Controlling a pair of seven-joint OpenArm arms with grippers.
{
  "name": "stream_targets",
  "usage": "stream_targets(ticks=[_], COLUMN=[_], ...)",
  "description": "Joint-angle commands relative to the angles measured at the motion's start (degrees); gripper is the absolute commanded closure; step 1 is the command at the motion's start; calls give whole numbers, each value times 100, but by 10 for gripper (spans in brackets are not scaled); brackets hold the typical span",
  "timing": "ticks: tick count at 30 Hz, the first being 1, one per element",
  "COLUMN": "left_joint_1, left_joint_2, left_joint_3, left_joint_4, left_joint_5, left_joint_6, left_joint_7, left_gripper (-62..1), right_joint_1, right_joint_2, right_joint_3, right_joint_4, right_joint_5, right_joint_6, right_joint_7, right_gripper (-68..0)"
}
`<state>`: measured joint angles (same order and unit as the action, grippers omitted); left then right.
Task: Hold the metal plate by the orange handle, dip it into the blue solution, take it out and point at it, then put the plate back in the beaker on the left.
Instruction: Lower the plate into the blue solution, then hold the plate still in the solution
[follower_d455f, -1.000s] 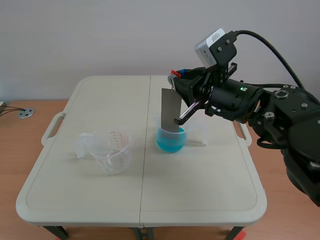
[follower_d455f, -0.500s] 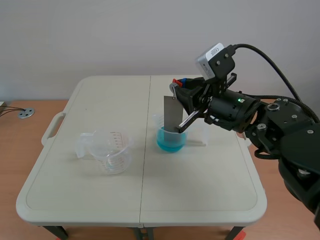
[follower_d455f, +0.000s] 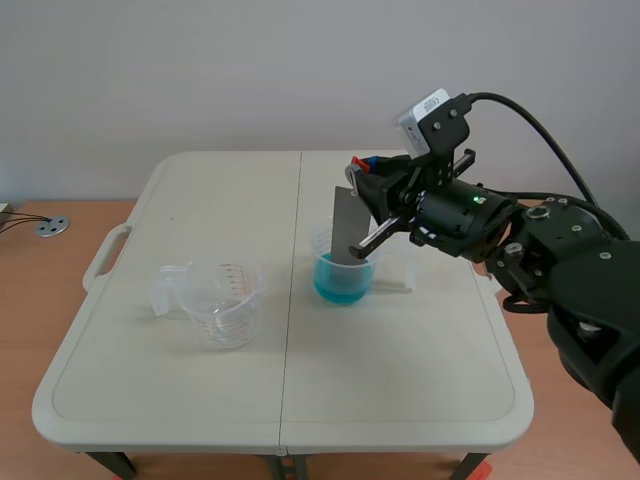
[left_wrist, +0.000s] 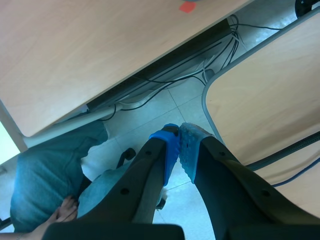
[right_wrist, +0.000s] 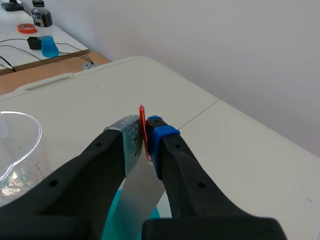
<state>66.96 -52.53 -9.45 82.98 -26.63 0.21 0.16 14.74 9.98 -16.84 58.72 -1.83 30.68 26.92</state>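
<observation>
Metal plate (follower_d455f: 347, 225) is hanging nearly upright from the right end effector (follower_d455f: 360, 166), tilted slightly, its lower edge sitting inside the rim of the solution beaker (follower_d455f: 342, 270). Whether the edge is actually wetting in the blue solution (follower_d455f: 341, 282) cannot be told from here.

- Grip: the right end effector is clamping its two pads on the orange handle (right_wrist: 143, 127) at the plate's top, nothing else between them. Judgement: pinching only the handle is letting the grey sheet (right_wrist: 141, 192) hang free below the fingers, so it can enter the narrow beaker mouth without the fingers touching liquid.
- Step in hand, as I read it: the dip, at or near the liquid surface.
- Left end effector (left_wrist: 179, 150): pads are meeting, holding nothing. It is pointing down at the floor and is absent from the scene view.

Around:
- Empty beaker (follower_d455f: 225, 300) is standing to the left on the worktop (follower_d455f: 400, 370), well apart from the solution beaker, with open worktop between them.
- Bottle (right_wrist: 42, 31) with blue liquid is standing on a far desk, away from the work.
- A person's leg (left_wrist: 45, 165) and cables (left_wrist: 165, 80) are showing under the desks in the left wrist view.

In the way: only the beaker rims, which the plate's lower edge may catch.
</observation>
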Motion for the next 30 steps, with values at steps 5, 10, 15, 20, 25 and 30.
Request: stream_targets(ticks=[5,10,15,20,25,30], left_joint_1=[-15,-15,-15,-15,-15,-15], left_joint_2=[44,44,44,44,44,44], left_joint_3=[13,13,13,13,13,13], left_joint_4=[28,28,28,28,28,28], left_joint_5=[2,2,2,2,2,2], left_joint_6=[7,7,7,7,7,7], left_joint_7=[-37,-37,-37,-37,-37,-37], left_gripper=[-23,-23,-23,-23,-23,-23], right_joint_1=[146,146,146,146,149,149], right_joint_2=[0,0,0,0,0,0], right_joint_3=[15,15,15,15,15,15], right_joint_4=[44,44,44,44,44,44], right_joint_5=[-74,-105,-144,-168,-168,-168], right_joint_6=[-4,-4,-2,-2,-2,-2], right_joint_7=[44,46,48,48,52,87], right_gripper=[-15,-15,-15,-15,-15,-15])
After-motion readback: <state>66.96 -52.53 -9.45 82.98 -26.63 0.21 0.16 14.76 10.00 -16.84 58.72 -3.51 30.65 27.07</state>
